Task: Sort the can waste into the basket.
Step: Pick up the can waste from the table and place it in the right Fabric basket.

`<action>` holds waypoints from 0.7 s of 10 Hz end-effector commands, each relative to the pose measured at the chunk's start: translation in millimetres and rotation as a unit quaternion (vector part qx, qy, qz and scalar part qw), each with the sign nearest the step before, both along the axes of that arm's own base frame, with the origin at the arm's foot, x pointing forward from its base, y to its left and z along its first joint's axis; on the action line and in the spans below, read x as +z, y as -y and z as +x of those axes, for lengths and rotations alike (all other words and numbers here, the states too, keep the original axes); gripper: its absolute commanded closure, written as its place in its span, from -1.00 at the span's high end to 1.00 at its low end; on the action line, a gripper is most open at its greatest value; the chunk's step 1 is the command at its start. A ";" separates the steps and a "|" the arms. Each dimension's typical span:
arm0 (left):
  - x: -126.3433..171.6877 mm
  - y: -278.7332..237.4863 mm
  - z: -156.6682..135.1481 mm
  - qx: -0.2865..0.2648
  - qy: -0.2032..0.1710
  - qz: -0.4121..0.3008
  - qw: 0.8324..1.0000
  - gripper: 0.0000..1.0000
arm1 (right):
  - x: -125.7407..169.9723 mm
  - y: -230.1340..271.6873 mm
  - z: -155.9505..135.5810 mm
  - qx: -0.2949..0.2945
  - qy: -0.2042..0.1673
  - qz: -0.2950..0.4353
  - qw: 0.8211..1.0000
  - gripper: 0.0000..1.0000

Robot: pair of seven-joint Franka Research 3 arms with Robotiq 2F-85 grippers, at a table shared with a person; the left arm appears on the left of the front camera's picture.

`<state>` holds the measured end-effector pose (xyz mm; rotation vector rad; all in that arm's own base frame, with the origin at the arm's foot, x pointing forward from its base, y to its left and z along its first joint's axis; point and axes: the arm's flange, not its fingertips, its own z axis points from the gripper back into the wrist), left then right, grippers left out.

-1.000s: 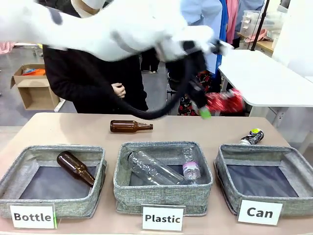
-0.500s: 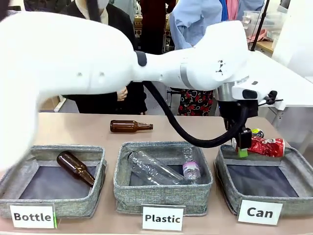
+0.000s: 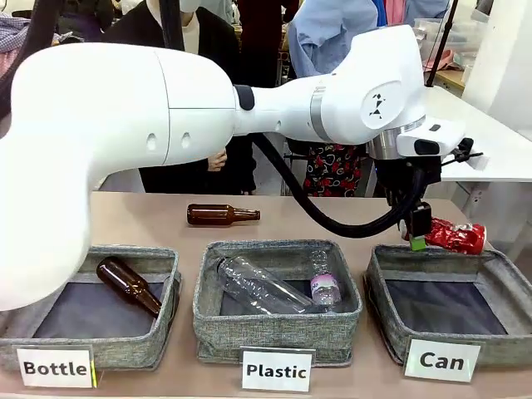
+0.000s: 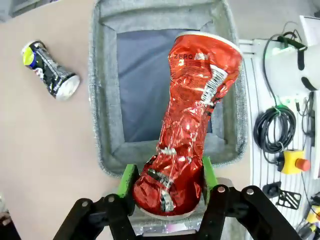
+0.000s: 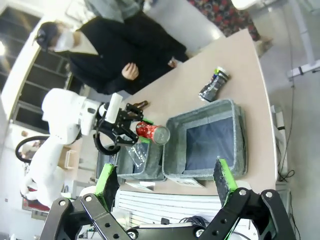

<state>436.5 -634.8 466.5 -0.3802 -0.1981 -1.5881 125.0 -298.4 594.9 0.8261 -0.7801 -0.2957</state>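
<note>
My left gripper (image 3: 416, 232) has reached across to the right and is shut on the crushed red can (image 3: 456, 237), which sticks out sideways over the far rim of the grey "Can" basket (image 3: 391, 331). In the left wrist view the green pads (image 4: 127, 180) clamp the red can's (image 4: 187, 125) lower end, and the basket's (image 4: 101, 105) dark floor lies below it. The black-silver can (image 4: 50, 75) lies on the table beside the basket. The right gripper (image 5: 167, 182) hangs high and open with nothing in it, looking down on the basket (image 5: 240, 140), the black-silver can (image 5: 213, 85) and the left gripper (image 5: 125, 127).
The "Plastic" bin (image 3: 278, 332) in the middle holds clear bottles. The "Bottle" bin (image 3: 91, 349) at left holds a brown bottle (image 3: 129, 284). Another brown bottle (image 3: 222, 215) lies on the table behind. A person in black (image 3: 191, 50) stands at the far side.
The left arm swung right and down with the red can, bringing it from mid-air behind the table to the Can basket's far rim. The right gripper stayed open.
</note>
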 end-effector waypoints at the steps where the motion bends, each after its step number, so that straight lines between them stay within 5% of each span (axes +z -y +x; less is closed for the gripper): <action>1: 6.4 4.0 1.1 -0.008 0.010 -0.008 1.000 1.00 | 0.8 -1.3 -6.2 -0.001 0.005 0.003 1.000 1.00; 7: 8.9 -1.0 2.7 0.002 -0.004 -0.013 1.000 1.00 | 0.8 -1.3 -6.2 -0.001 0.005 0.003 1.000 1.00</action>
